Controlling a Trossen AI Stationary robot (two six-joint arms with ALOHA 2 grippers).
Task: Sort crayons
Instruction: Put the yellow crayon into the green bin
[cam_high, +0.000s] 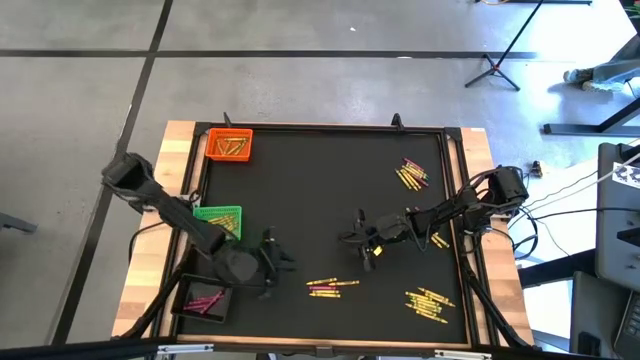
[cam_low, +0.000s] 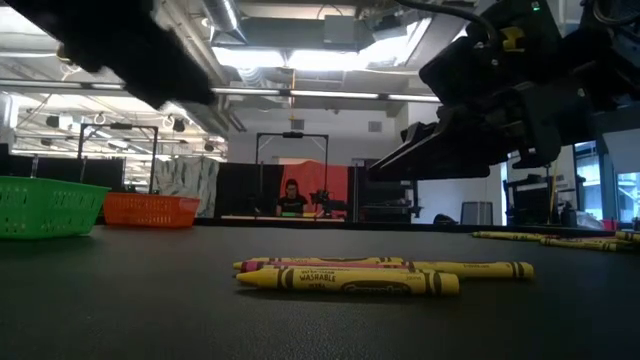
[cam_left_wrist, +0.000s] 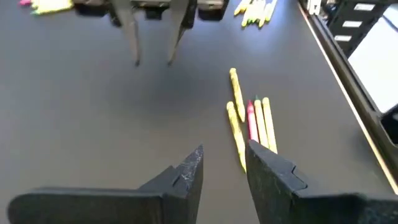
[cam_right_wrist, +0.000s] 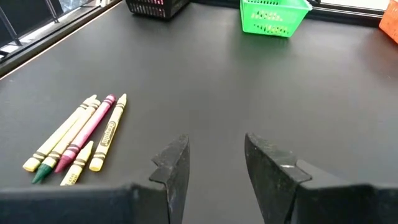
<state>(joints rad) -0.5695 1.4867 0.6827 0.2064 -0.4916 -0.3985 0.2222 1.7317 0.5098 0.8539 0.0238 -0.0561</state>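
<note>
A small bunch of crayons (cam_low: 380, 272) lay nearest the low camera on the black surface (cam_high: 310, 200). The wrist views showed the left gripper (cam_left_wrist: 224, 165) and right gripper (cam_right_wrist: 214, 155) with fingers parted, empty.

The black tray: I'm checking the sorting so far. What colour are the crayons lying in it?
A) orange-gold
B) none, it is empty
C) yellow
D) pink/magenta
D: in the high view the black tray at the table's near-left corner holds pink/magenta crayons; the right wrist view also shows pink sticks inside it.
</note>
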